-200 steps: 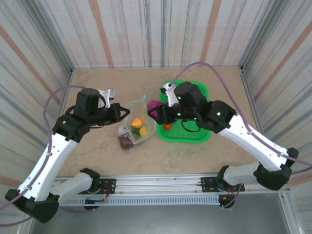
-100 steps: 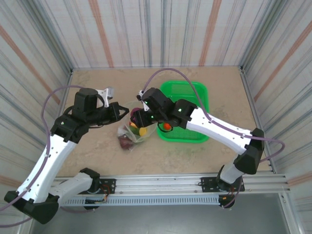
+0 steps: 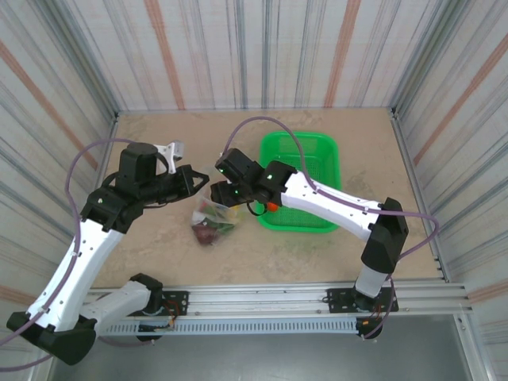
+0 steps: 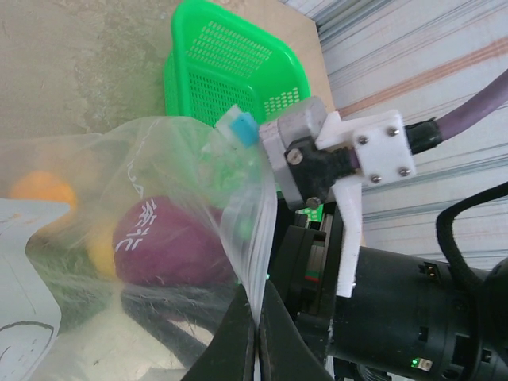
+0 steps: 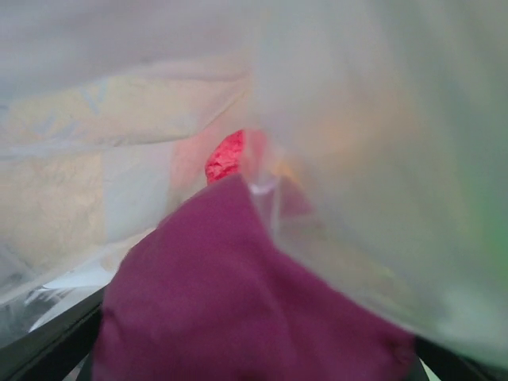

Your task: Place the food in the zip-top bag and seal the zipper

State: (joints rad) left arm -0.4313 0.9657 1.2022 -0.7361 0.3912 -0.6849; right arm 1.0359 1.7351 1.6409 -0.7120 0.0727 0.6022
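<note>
The zip-top bag (image 3: 213,216) lies on the worktop (image 3: 151,238) between the 2 arms, with a dark red piece (image 3: 205,232) at its near end and an orange piece (image 4: 36,190) showing through the plastic. The left gripper (image 4: 255,313) has its jaws closed tight on the bag's raised edge. They pinch the zipper (image 4: 258,222) just below its light-blue slider (image 4: 241,127), and the mouth gapes unsealed. The right gripper (image 3: 225,193) reaches into that mouth. Its jaws stand wide with a magenta piece (image 5: 238,309) between them, plastic all around. Whether they grip it I cannot tell. Farther back, just beside the bag, sits the green basket (image 3: 313,155), with 1 orange-red piece (image 3: 272,205) in its near left corner.
</note>
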